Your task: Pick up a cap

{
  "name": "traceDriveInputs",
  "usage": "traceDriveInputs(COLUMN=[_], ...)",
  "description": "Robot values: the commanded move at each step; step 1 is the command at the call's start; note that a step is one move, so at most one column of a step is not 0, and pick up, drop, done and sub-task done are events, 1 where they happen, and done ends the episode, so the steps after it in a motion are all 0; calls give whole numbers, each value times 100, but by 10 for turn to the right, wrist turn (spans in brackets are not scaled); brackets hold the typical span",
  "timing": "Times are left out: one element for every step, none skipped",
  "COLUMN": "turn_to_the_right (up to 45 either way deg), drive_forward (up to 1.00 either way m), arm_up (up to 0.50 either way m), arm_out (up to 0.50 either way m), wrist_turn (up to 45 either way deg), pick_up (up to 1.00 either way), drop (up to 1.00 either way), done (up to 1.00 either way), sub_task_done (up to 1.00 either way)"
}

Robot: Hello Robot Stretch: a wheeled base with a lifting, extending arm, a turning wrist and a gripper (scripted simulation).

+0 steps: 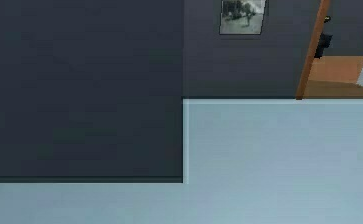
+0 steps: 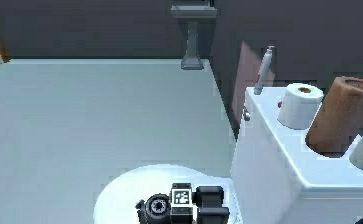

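Note:
My gripper [image 2: 147, 208] sits low at the bottom of the arm side view, a dark body left of a white marker square [image 2: 182, 197]. It lies over the toilet's round white lid [image 2: 119, 198], and I cannot tell whether it holds anything. To its right stands a white toilet tank [image 2: 279, 160] with a white paper roll [image 2: 301, 104] and a brown roll [image 2: 341, 115] on top.
A dark wall block [image 1: 84, 90] stands close on the forward view's left, with pale floor [image 1: 279, 160] to its right. On the far wall hangs a framed picture [image 1: 243, 16], beside a wood-framed doorway [image 1: 334, 60]. A grey pedestal [image 2: 194, 35] stands by the wall, and a thin grey handle [image 2: 264, 70] stands on the toilet tank's back corner.

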Motion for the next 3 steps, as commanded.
traceDriveInputs(turn_to_the_right=[0,0,0], drive_forward=[0,0,0], arm_up=[0,0,0], arm_out=[0,0,0], wrist_turn=[450,450,450], pick_up=[0,0,0], drop=[0,0,0], done=[0,0,0], sub_task_done=[0,0,0])
